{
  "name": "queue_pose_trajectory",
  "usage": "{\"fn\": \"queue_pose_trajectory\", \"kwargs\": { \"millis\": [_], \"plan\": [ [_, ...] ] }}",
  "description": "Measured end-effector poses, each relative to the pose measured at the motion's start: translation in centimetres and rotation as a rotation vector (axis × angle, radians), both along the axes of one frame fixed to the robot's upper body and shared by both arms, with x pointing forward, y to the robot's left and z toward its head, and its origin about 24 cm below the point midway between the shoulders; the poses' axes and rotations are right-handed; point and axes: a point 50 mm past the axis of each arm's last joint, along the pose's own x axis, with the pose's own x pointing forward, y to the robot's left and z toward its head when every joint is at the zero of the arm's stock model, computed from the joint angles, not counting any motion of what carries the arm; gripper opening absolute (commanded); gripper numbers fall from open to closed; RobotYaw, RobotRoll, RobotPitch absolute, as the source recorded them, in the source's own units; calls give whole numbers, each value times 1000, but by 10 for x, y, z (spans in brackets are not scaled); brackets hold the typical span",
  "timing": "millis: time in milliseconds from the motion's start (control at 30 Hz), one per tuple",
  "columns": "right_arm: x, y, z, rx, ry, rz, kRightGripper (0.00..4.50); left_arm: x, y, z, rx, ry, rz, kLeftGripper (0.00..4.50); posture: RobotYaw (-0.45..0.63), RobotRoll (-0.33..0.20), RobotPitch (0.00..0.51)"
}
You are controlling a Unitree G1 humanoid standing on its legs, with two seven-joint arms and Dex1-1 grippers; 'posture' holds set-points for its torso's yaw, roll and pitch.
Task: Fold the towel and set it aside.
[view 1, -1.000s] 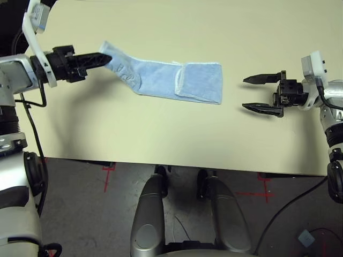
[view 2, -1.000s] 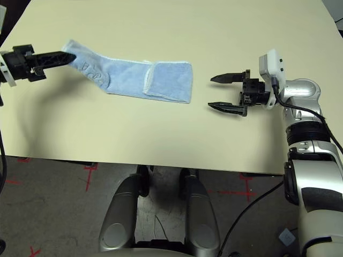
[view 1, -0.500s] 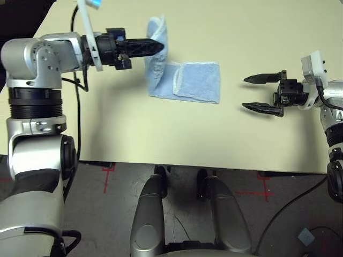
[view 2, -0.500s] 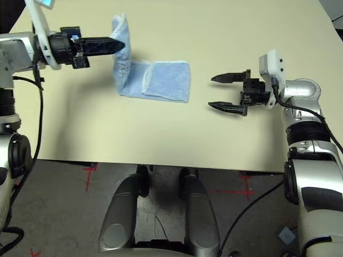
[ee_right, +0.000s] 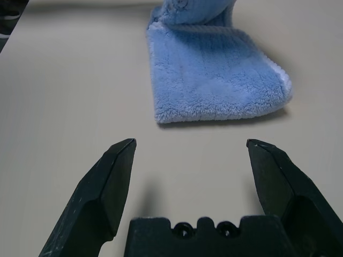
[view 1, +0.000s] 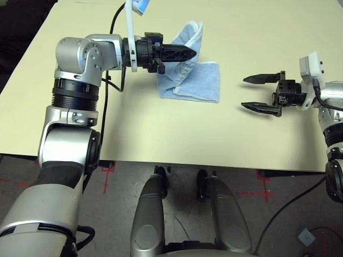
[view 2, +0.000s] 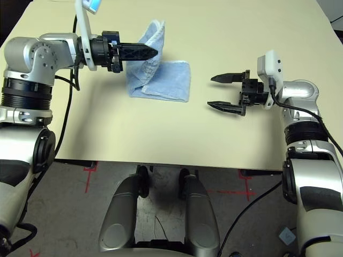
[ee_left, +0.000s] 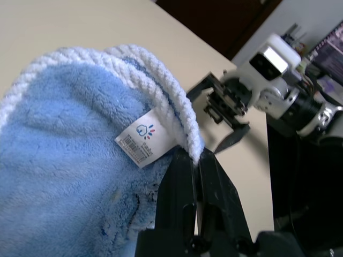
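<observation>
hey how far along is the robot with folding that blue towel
Partly done. One end of the towel already lies folded over flat on the table. In hand: the left claw is shut on the other end, raised off the table above the flat part. The right claw is open beside the towel, touching nothing. Left to do: lay that end down, let go, and set the towel aside.

A pale cream table [view 1: 161, 134] fills most of the scene. Beyond its near edge lies a dark grey floor [view 1: 289, 193] marked with red tape crosses [view 1: 107, 170], with black cables [view 1: 284, 211] trailing across it.
</observation>
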Motion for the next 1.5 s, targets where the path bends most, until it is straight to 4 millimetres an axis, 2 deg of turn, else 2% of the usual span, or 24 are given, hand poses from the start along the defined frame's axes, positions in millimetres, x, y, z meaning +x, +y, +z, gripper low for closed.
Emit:
{"fn": "queue_pose_trajectory", "kwargs": {
  "millis": [500, 667, 867, 967, 1100, 1233, 1300, 1400, 1500],
  "plan": [
    [1, 3, -1, 2, -1, 4, 4500, -2, -14, -6, 56, 29, -113, 38, -17, 0, 311],
    [2, 5, -1, 4, -2, 9, 4500, -3, -21, 3, 65, 15, -147, 38, -20, 0, 311],
    [1, 7, 2, 0, -14, 16, 4500, -1, -28, -4, 103, 16, -166, 38, -26, 0, 310],
    [2, 7, 2, 2, -16, 13, 4500, 0, -27, -10, 115, 14, -162, 762, -26, 0, 310],
    [3, 7, 4, 7, -23, 1, 4500, 3, -29, -20, 120, -1, -141, 2289, -22, 0, 311],
    [4, 8, 8, 8, -36, 2, 4500, 4, -27, -18, 106, -17, -128, 3853, -18, 0, 312],
    [5, 8, 9, 8, -35, -2, 4500, 3, -23, -15, 87, -12, -122, 4464, -12, 0, 312],
    [6, 9, 12, 7, -41, -2, 4500, 3, -15, -9, 59, -14, -111, 4464, -8, 0, 313],
    [8, 10, 15, 16, -47, -1, 4500, 0, 5, 0, 49, -56, -99, 4464, -7, 0, 316]
  ]
}}
